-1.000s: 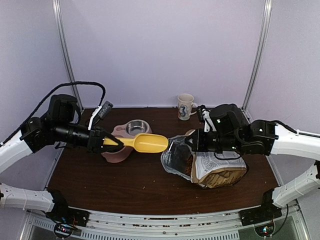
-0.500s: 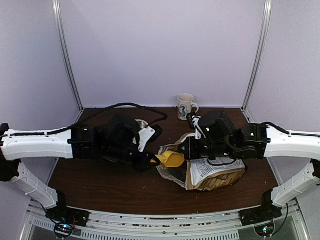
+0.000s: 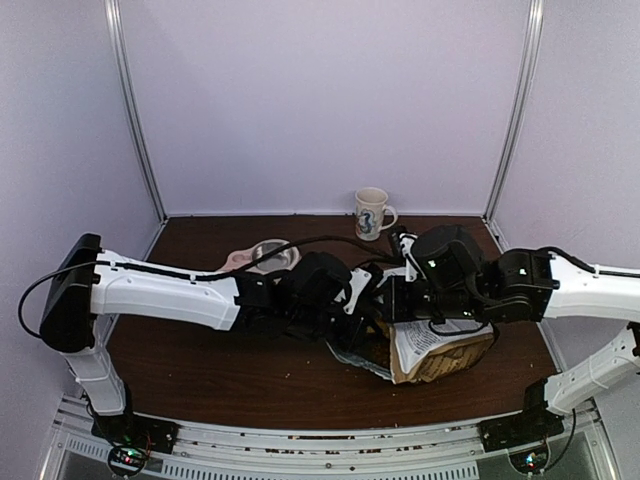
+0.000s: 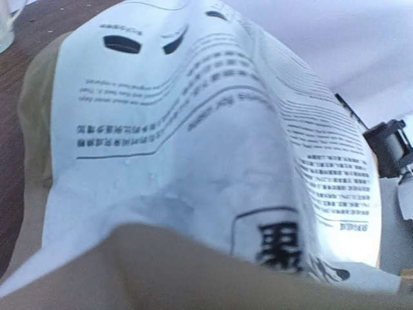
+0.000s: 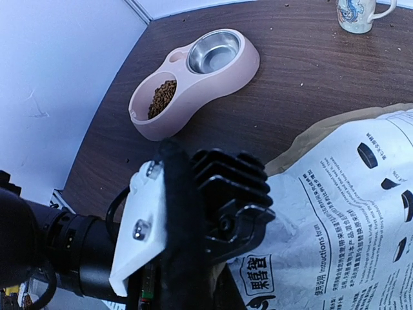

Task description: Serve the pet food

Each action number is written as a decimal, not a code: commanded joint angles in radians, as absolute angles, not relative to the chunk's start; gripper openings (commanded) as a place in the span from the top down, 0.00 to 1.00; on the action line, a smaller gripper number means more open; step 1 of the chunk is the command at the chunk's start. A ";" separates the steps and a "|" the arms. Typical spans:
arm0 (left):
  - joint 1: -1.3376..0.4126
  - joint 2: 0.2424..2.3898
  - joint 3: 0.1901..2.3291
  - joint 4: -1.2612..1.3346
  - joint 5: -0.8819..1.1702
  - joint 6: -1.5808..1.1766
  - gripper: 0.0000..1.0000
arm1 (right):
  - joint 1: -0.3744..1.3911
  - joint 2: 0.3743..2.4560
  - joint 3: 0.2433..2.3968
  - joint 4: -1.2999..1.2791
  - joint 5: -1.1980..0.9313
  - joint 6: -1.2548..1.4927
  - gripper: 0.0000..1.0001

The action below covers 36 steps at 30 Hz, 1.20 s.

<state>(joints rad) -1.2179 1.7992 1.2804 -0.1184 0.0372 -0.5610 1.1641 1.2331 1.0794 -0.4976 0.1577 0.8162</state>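
The tan-and-white printed bag (image 3: 440, 345) lies at the right of the table, its mouth facing left. My left gripper (image 3: 360, 303) reaches into that mouth. Its fingers and the yellow scoop are hidden there. The left wrist view shows mostly the bag's white printed skin (image 4: 213, 142) and a tan fold. My right gripper (image 3: 388, 292) stands at the bag's upper edge, which stays lifted. One of its dark fingers (image 5: 177, 219) shows blurred beside the left wrist. Pet food (image 5: 164, 97) lies in one cup of the pink double dish (image 5: 242, 68). Kibble inside the bag shows at its mouth.
The pink dish (image 3: 238, 260) with its steel bowl (image 3: 270, 250) sits behind the left forearm. A printed mug (image 3: 372, 212) stands at the back, and also shows in the right wrist view (image 5: 355, 14). Crumbs dot the brown table.
My left arm has stretched further right and pushed the yellow scoop into the bag's mouth, out of sight. The right gripper has stayed at the bag's edge.
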 commanded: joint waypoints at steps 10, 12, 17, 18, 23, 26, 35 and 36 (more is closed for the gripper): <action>-1.223 1.796 1.265 0.052 0.709 -0.487 1.00 | 1.142 1.145 1.052 -0.332 0.136 0.841 1.00; -1.206 1.764 1.220 0.115 0.728 -0.542 1.00 | 1.136 1.134 1.049 -0.343 0.138 0.841 1.00; -1.165 1.678 1.106 0.234 0.732 -0.675 1.00 | 1.125 1.112 1.038 -0.361 0.149 0.843 1.00; -1.159 1.664 1.090 0.239 0.722 -0.698 1.00 | 1.124 1.107 1.035 -0.360 0.151 0.847 1.00; -1.120 1.595 0.959 0.322 0.657 -0.882 1.00 | 1.118 1.091 1.021 -0.355 0.155 0.859 1.00; -1.082 1.550 0.875 0.388 0.618 -1.003 1.00 | 1.117 1.084 1.012 -0.357 0.159 0.862 1.00; -1.005 1.439 0.680 0.596 0.538 -1.225 1.00 | 1.111 1.054 0.993 -0.368 0.183 0.871 1.00; -0.996 1.430 0.665 0.623 0.544 -1.243 1.00 | 1.110 1.051 0.992 -0.369 0.185 0.871 1.00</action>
<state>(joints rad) -1.0294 1.4734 0.7250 0.4244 0.5644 -1.1149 1.1229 1.0969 0.9901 -0.4358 0.1337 0.8642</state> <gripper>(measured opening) 0.230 0.019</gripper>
